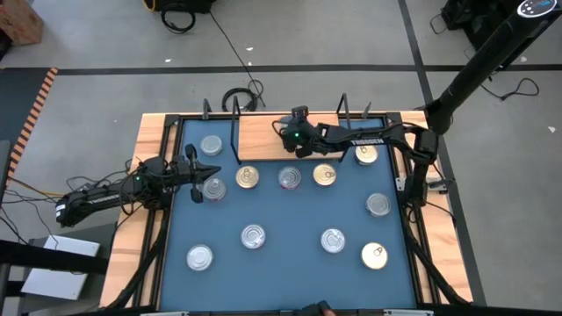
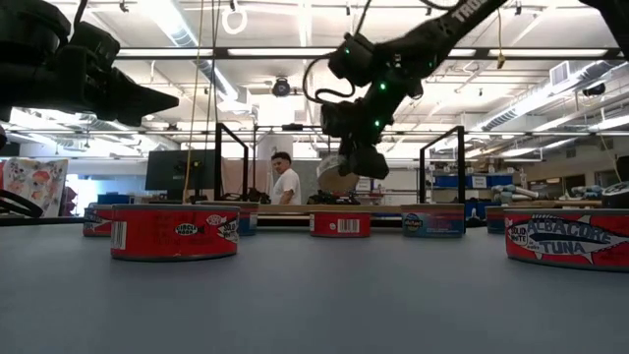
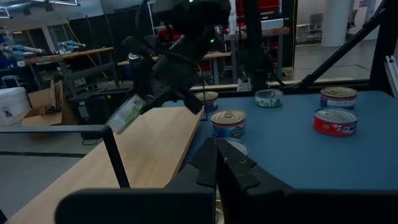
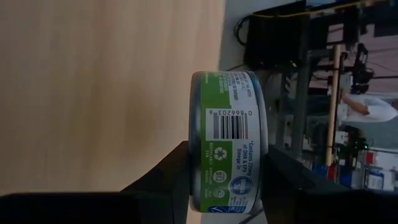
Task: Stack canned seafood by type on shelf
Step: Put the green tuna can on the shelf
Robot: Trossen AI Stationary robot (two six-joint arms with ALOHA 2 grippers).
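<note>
Over the shelf, about 12 o'clock on the surface: my right hand (image 4: 227,171) hangs above the light wooden shelf (image 1: 263,136), close to the board.
Right hand: clenched on a green-labelled tin (image 4: 229,142), gripped across its flat faces so it rides on edge, barcode side showing.
Left hand: my left hand (image 1: 195,175) is shut, holding nothing I can see, parked at about 9 o'clock just beside a silver-topped tin (image 1: 213,187).
Task's things: about ten more tins lie on the blue surface (image 1: 290,263). Four sit in a row just short of the shelf, one more (image 1: 211,145) off its 9 o'clock end, the rest scattered toward 6 o'clock; a red-sided tin (image 2: 174,232) stands nearest the low camera.
Progress: I judge the shelf holds nothing yet; this would be the first tin placed.
Risk: released on edge, the tin could roll off the board; it needs turning flat first.
Risk: black wire uprights (image 1: 235,132) flank the shelf, so a wide wrist swing may clip one.
Open room: bare board between the uprights; the row of tins crowds the shelf's near edge.
</note>
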